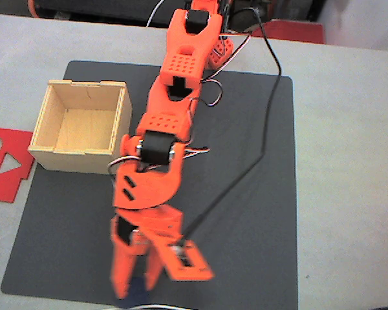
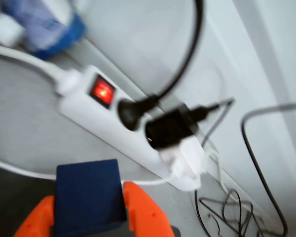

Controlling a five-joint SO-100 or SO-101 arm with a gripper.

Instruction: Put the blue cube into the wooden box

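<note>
I have the orange arm stretched down the dark mat (image 1: 246,194) toward the near edge of the surface (image 1: 349,161) in the fixed view, its gripper (image 1: 137,284) at the bottom of the frame, while the wooden box (image 1: 84,129) sits open-topped near the mat's upper left corner, well apart from the gripper and just beside a flat red cut-out sheet (image 1: 6,169). In the wrist view the blue cube (image 2: 89,195) stands between the orange fingers (image 2: 140,210), one showing on each side of it and pressed against its faces, so I judge the fingers closed on the cube, spread only as wide as the cube itself. The camera looks past the cube to a white power strip (image 2: 123,136) with a lit red switch (image 2: 102,92), a black plug (image 2: 170,129) and loose cables, all blurred, which suggests the wrist is tipped outward and in motion; I read this as the cube lifted clear of the mat, ready for the carry. The box interior looks bare in the fixed view, so the drop is not yet made. The next move, as I judge it, calls for a swing toward the box, staying high enough to clear its thin plywood walls.
</note>
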